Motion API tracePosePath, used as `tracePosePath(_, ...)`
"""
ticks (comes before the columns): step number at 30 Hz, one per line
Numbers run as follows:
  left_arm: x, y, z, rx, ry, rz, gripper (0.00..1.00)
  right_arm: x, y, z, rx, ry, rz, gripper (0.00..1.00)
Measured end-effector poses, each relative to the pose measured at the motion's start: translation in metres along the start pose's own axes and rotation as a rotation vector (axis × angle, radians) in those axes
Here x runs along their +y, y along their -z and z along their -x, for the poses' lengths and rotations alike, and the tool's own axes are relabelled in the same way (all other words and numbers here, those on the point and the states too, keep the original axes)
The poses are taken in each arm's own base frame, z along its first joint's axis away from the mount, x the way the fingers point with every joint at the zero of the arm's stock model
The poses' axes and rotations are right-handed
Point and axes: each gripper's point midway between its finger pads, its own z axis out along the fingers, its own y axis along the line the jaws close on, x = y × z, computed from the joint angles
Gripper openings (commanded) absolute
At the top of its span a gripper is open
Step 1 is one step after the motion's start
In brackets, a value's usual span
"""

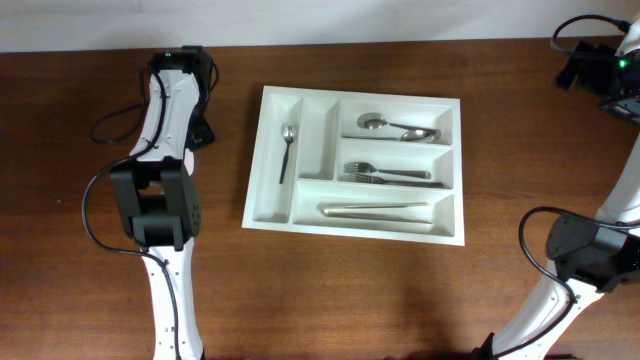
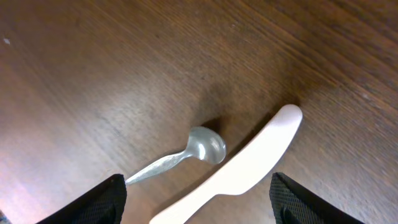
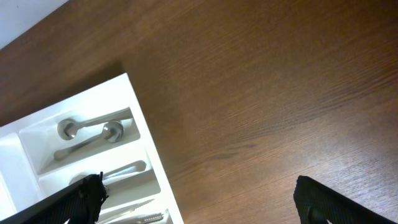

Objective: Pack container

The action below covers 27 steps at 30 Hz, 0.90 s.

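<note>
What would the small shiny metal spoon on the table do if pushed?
The small shiny metal spoon probably stays stiff and slides easily on the smooth wooden table. Its rounded bowl might make it rock or spin.

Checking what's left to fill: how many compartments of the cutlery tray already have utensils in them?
4. In the cutlery tray: the leftmost narrow compartment holds a small spoon; the three long ones hold spoons, forks and knives. The second narrow one is empty.

Left arm (image 1: 165, 150): left side of scene, folded, upper link reaching toward far edge. Left gripper (image 2: 199, 202): fingers (image 2: 102, 202) wide apart. Right arm (image 1: 590, 255): right edge, elbow near. Right gripper (image 3: 208, 202): jaws spread wide.
</note>
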Motion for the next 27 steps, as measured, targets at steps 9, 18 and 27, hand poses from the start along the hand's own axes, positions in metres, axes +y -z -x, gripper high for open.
tracePosePath(9,-0.002,-0.011,0.006,-0.019,0.033,-0.006,0.72,0.000,0.000,0.000,0.000,0.000,0.000,0.99)
tracePosePath(18,-0.003,-0.025,0.001,-0.012,0.027,0.017,0.63,0.000,0.000,0.000,0.000,0.001,0.000,0.99)
tracePosePath(27,0.003,-0.029,0.005,-0.014,0.046,0.022,0.54,0.000,0.000,0.000,0.000,0.001,0.000,0.99)
